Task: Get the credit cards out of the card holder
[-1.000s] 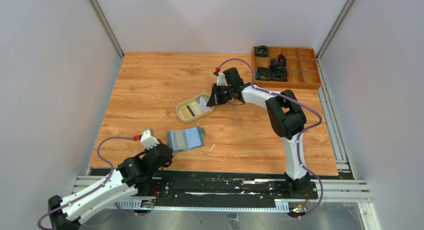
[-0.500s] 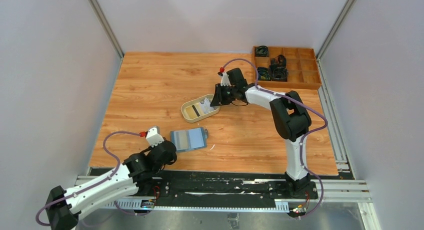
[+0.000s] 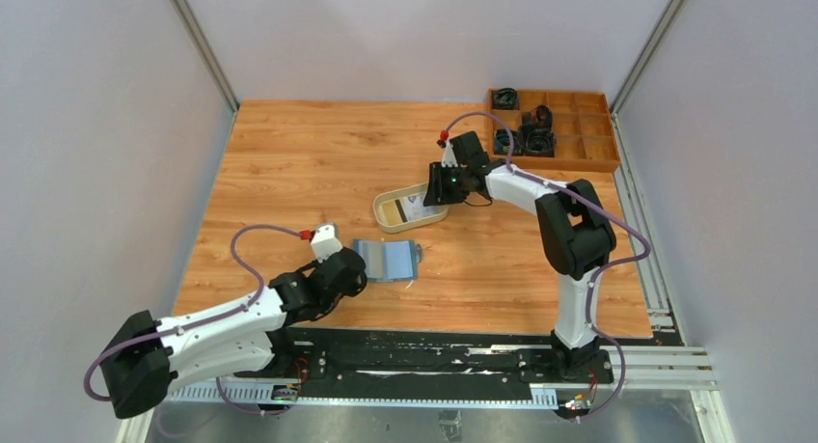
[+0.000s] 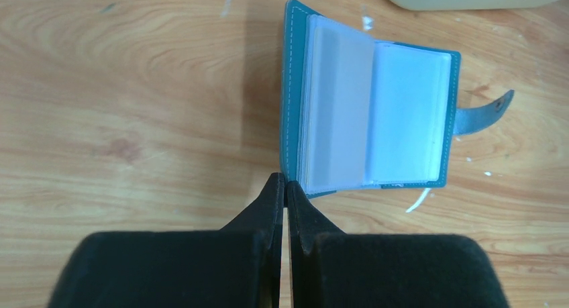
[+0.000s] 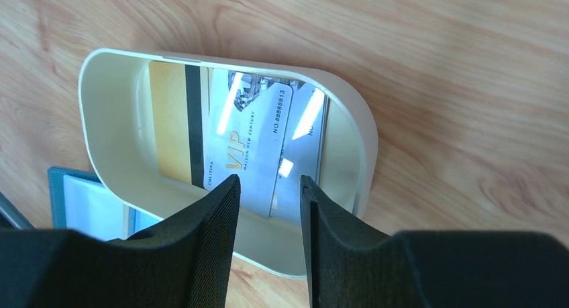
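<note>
The teal card holder (image 3: 386,260) lies open on the table, its clear blue-grey sleeves (image 4: 372,120) facing up and its tab pointing right. My left gripper (image 4: 285,184) is shut on the holder's near left corner. The credit cards lie in the beige oval tray (image 3: 378,209): a yellow one with a dark stripe (image 5: 174,123), a silver VIP one (image 5: 251,140) and another silver one (image 5: 305,147). My right gripper (image 5: 268,180) hangs open just above the tray (image 5: 100,120), holding nothing.
A wooden box with compartments (image 3: 579,158) holding dark items stands at the back right corner. A small white scrap (image 4: 419,200) lies beside the card holder's near edge. Grey walls enclose the table on three sides.
My right gripper has opened over the tray, and it and the tray have shifted right. My left gripper has moved right, with the card holder moving right in its grip.
</note>
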`<state>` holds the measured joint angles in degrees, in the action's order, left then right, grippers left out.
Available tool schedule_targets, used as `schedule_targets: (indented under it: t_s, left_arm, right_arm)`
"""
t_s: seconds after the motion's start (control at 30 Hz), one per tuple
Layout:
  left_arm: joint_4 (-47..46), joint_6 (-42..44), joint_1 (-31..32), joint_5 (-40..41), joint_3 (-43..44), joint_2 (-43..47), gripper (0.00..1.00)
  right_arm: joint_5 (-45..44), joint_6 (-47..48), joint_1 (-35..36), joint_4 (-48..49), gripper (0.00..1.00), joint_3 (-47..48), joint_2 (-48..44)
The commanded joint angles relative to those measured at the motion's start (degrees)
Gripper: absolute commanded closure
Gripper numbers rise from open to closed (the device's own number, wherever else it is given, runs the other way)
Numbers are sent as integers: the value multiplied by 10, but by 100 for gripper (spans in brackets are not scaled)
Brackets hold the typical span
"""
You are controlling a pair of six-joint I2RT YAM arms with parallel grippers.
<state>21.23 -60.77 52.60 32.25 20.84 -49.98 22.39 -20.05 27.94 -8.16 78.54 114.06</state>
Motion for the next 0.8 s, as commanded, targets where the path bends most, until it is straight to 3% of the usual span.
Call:
schedule_targets:
  t_s: [0.0,0.43,0.77]
  left_arm:
    - [-61,44,-4,-18,47,-61,100]
    - [-134,101,-5,-76,124,-222,100]
    - [-160,99,-5,-91,126,-250,100]
  right_arm:
    - [-52,1,-26,-51,58,-38,-33]
    - [-98,34,-64,-71,57,-85,-127]
    - [-134,77,-5,-104,34,-22,-107]
